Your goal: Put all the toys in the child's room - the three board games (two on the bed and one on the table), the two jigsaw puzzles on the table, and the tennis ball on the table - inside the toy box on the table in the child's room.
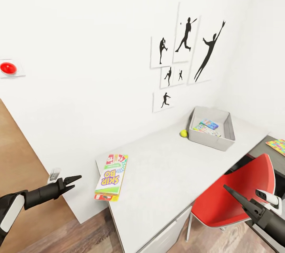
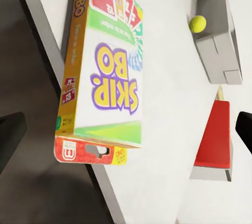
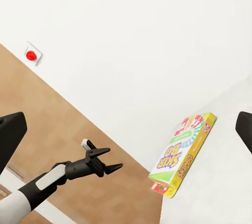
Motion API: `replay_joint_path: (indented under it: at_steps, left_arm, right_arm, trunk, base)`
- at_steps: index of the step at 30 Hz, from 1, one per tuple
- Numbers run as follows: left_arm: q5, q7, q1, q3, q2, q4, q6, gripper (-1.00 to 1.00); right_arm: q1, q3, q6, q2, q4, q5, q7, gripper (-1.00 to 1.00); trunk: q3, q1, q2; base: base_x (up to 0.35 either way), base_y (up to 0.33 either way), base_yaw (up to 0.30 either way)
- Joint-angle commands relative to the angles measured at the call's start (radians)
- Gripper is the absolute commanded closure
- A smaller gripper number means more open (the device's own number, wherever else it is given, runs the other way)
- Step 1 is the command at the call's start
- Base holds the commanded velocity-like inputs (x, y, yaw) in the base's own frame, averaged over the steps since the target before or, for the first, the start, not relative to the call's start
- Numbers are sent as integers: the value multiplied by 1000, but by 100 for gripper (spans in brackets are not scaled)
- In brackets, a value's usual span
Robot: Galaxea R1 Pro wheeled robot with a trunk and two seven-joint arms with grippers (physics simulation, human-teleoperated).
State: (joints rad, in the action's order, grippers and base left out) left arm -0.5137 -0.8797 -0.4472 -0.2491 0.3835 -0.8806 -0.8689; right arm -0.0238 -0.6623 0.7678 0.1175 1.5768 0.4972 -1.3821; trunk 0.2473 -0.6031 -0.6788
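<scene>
A Skip-Bo board game [image 1: 112,176] lies flat at the back left corner of the table [image 1: 170,166], its near end overhanging the edge; the left wrist view shows it close up [image 2: 107,71]. My left gripper [image 1: 73,181] hangs open just left of it, off the table, empty. The tennis ball [image 1: 183,133] rests against the toy box [image 1: 227,126], which holds flat colourful toys [image 1: 206,127]. One jigsaw puzzle [image 1: 278,146] lies on the dark lower section at far right. My right gripper [image 1: 231,192] is open and empty over the red chair.
A red chair [image 1: 237,193] stands tucked at the table's front right. White walls meet behind the table, with black ball-player pictures [image 1: 186,55] and a red button [image 1: 8,68]. Wood floor [image 1: 16,154] lies left of the table.
</scene>
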Motion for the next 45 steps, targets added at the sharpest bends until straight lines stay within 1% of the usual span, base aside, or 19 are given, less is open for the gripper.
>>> replay_joint_path:
  at_steps: [1, 23, 41, 45]
  left_arm:
    - [-1, -2, -1, -1, 0, 0, -5, -100]
    - [-3, 1, -1, -3, -2, 4, -5, -100]
    - [-3, 4, -1, -4, -4, 27, -6, -100]
    - [-3, 11, -1, -4, -5, 35, -7, -100]
  right_arm:
    - [-1, 0, 9, 0, 0, 2, -2, -100]
    - [-1, 0, 10, 1, 0, 3, 0, -100]
    - [-1, -2, 10, 1, 0, 3, 0, -100]
    - [-1, -2, 10, 1, 0, 2, 0, -100]
  trunk:
    - [5, -4, -8]
    - [73, -88, -162]
    - [130, -157, -288]
    - [130, -157, -288]
  base:
    - [0, 0, -10]
    - [0, 0, -2]
    - [0, 0, 0]
    - [0, 0, 0]
